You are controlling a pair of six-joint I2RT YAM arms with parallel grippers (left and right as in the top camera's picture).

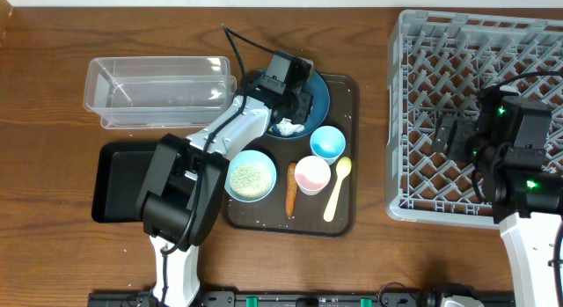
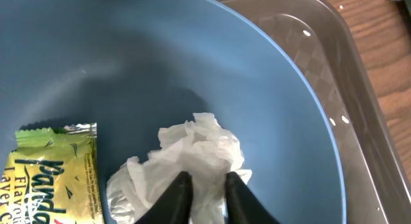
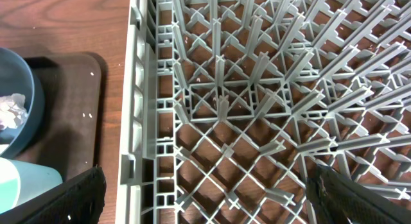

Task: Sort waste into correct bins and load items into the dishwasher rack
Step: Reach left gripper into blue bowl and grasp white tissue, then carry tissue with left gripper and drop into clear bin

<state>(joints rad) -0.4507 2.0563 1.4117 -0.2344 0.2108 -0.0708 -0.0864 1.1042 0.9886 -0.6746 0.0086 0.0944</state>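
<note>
Tissue pinch on the left side: the left gripper [image 2: 209,180] is down inside the dark blue bowl [image 2: 128,57], fingers nearly together with the crumpled white tissue [image 2: 200,147] squeezed between the tips. In the wrist view, the yellow-green wrapper [image 2: 54,176] lies at the tissue's 9 o'clock, on the bowl's floor. Seen from overhead, that bowl sits at the 12 o'clock end of the dark brown serving tray [image 1: 346,215], and the tissue is near the bowl's 6 o'clock edge. The clear tub [image 1: 158,87] is at the bowl's 9 o'clock, with the black tray [image 1: 119,179] further round at 8. The right gripper [image 3: 205,189] is spread wide, holding nothing, over the grey dishwasher rack [image 3: 218,102] at the table's 3 o'clock.
</note>
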